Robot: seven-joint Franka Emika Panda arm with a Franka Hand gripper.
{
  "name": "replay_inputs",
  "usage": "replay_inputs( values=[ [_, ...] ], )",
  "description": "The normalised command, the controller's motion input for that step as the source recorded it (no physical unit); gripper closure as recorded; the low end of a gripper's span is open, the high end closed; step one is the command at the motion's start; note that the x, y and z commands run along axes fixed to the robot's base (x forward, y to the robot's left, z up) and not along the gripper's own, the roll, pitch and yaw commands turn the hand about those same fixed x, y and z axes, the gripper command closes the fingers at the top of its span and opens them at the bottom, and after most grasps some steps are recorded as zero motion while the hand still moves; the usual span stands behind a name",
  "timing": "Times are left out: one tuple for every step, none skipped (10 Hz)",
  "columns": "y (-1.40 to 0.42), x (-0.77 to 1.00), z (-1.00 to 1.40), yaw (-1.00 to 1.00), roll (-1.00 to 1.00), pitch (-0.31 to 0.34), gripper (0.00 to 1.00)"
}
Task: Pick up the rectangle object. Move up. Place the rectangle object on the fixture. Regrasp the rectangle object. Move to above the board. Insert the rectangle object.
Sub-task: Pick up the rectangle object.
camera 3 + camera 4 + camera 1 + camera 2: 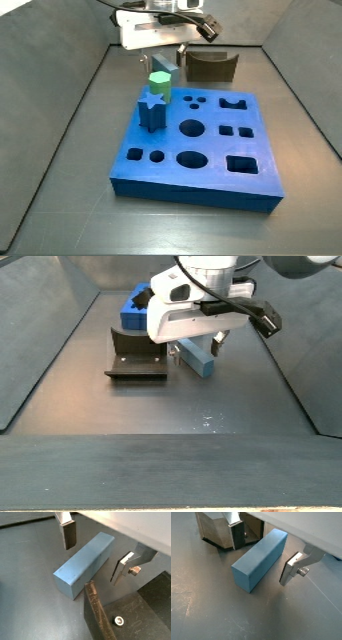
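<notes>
Pincer [93, 556] low over grey floor, fingers spread, straddling rectangle object [84, 564]; pads apart from block's long faces in both wrist views, nothing pinched. One finger [291, 568] just beside block, other finger [238, 532] on opposite side. Rectangle object [260, 558] lies flat on floor [211, 607], pale grey-blue. Fixture [139, 358] just beside block [201, 358] in side view. Board [201, 150] well apart, carrying green hexagonal peg [159, 80] and dark blue star peg [151, 110] upright.
</notes>
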Motion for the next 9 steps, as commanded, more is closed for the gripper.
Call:
replay_inputs(
  values=[
    [-0.27,-0.46,-0.41,0.0,0.11,-0.194,0.0],
    [0.0,-0.11,-0.03,-0.03,0.03,0.0,0.0],
    [-0.03,-0.06,-0.1,0.0,0.02,-0.023,0.0],
    [0.0,0.0,0.0,0.0,-0.01,0.0,0.0],
    [0.07,0.0,-0.03,0.33,-0.37,-0.217,0.0],
    [0.01,0.0,-0.13,0.7,-0.23,-0.197,0.0],
    [0.0,0.0,0.0,0.0,0.0,0.0,1.0],
    [0.0,0.0,0.0,0.0,0.0,0.0,1.0],
    [0.0,0.0,0.0,0.0,0.0,0.0,1.0]
  ],
)
